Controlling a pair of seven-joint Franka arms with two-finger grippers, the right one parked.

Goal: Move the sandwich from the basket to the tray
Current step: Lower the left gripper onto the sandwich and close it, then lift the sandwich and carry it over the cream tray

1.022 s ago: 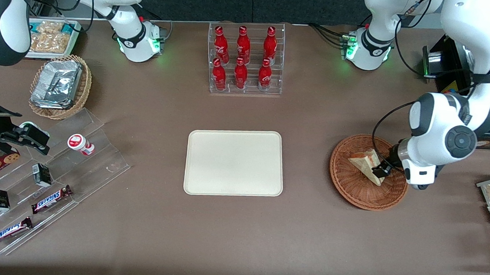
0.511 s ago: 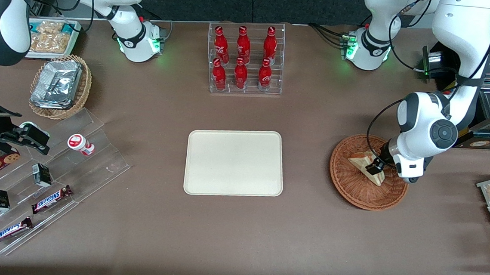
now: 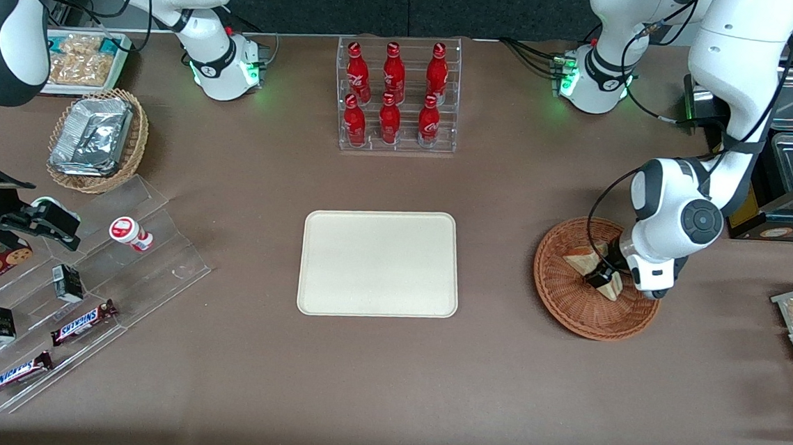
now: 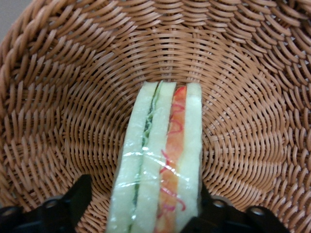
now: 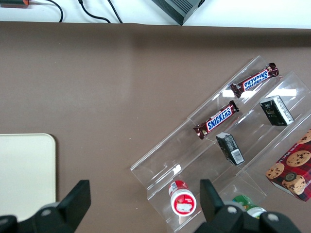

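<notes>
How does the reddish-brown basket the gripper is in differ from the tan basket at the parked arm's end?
The reddish-brown basket is darker than the tan basket. It holds one sandwich; the tan one holds foil packets. The gripper is down in the reddish-brown basket, fingers either side of the sandwich; nothing reaches into the tan one. Both are round woven wicker.

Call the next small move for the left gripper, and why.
Probably close the fingers. The gripper is down in the basket, open, with a finger on each side of the sandwich, which stands on edge between them. It isn't clamped yet, and the tray lies bare.
</notes>
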